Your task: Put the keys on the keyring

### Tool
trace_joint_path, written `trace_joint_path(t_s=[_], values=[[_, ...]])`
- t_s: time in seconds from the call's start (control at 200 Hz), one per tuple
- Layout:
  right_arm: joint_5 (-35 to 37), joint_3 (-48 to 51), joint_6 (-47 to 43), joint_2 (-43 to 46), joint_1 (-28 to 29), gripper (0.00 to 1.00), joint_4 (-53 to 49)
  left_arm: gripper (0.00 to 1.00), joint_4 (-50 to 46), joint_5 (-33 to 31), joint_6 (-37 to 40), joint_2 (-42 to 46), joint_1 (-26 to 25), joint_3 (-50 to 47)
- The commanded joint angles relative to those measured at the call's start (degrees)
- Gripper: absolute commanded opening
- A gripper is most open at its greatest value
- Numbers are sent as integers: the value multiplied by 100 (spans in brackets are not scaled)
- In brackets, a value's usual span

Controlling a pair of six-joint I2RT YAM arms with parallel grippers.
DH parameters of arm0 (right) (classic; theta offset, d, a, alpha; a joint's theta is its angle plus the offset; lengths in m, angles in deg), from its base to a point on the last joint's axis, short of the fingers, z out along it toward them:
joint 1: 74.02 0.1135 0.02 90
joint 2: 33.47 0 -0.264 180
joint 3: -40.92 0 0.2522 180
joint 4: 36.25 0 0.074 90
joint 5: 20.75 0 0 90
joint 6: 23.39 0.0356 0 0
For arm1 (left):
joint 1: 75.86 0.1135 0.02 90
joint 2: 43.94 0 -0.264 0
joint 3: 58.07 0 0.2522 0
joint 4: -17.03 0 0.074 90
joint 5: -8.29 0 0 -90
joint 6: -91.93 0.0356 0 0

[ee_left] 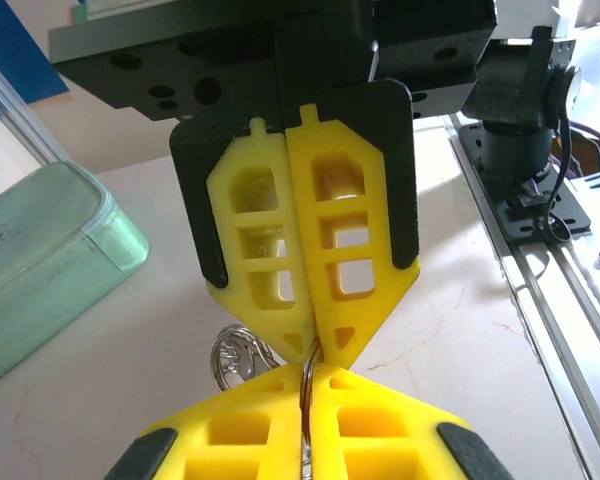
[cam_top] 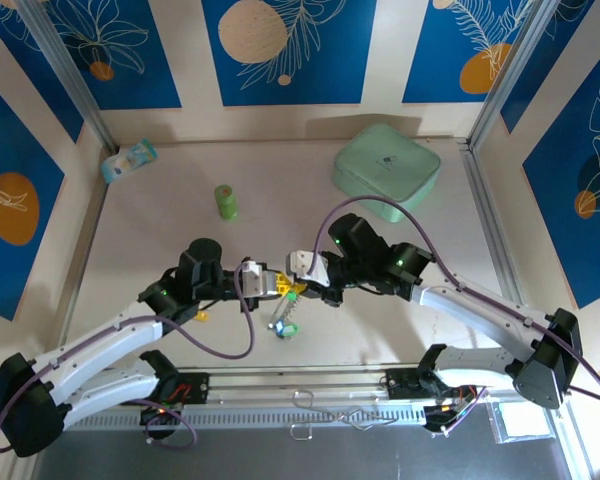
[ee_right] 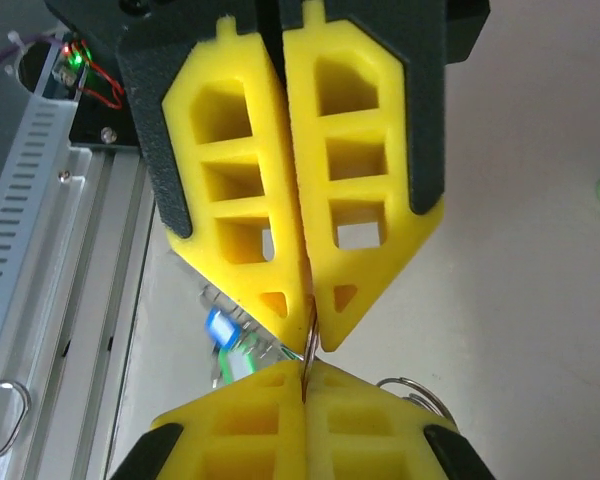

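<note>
Left pincer (ee_left: 308, 388) and right pincer (ee_right: 305, 385) both pinch the keyring (ee_right: 308, 348) (case (cam_top: 385, 165) logo illegible).

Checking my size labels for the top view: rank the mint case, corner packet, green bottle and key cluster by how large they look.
1. mint case, clearly largest.
2. corner packet, a bit longer than the bottle.
3. green bottle and key cluster: alike; the keys may hang nearer the camera, so unranked.

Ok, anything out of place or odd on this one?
Nothing spilled or damaged. The left hand and right hand meet tip to tip, both shut on the keyring, keys hanging below. One small yellow piece, possibly a key, lies apart beside the left arm.
</note>
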Motion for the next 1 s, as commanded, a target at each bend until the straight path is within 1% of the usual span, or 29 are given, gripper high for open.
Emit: trace_joint_path(t_s=[0.0, 0.19, 0.235, 0.29, 0.365, 0.44, 0.45, 0.515, 0.595, 0.66, 0.74, 0.825, 0.995], values=[[-225, -343, -253, -56, 165, 0, -162, 10, -449, -67, 287, -68, -59, 203], [-362, -375, -200, -119, 182, 0, -13, 10, -552, 18, 372, -83, -63, 208], [-412, -390, -187, -123, 181, 0, 10, 7, -577, 44, 391, -82, -59, 217], [-497, -388, -161, -146, 174, 0, 60, 0, -582, 138, 395, -81, -62, 235], [-612, -334, -121, -142, 175, 0, 206, 0, -501, 223, 344, -56, -60, 233], [-647, -235, -46, -97, 164, 0, 358, 0, -368, 175, 313, 9, -56, 154], [-653, -217, -31, -84, 155, 0, 395, 0, -335, 159, 304, 18, -62, 144], [-717, -2, 138, 74, 54, 11, 613, 0, 8, 23, 163, 134, -57, -46], [-896, 355, 411, 368, -167, 16, 936, 0, 746, -54, -144, 307, -62, -405], [-1012, 648, 632, 580, -309, 17, 1192, 0, 1269, -63, -355, 410, -57, -638], [-1031, 889, 814, 700, -332, 18, 1442, 0, 1594, -99, -493, 456, -53, -736], [-932, 1032, 932, 764, -329, 20, 1623, 0, 1708, -86, -562, 452, -48, -756], [-677, 1332, 1018, 951, -337, 20, 1709, 0, 1812, -114, -644, 469, -53, -826]])
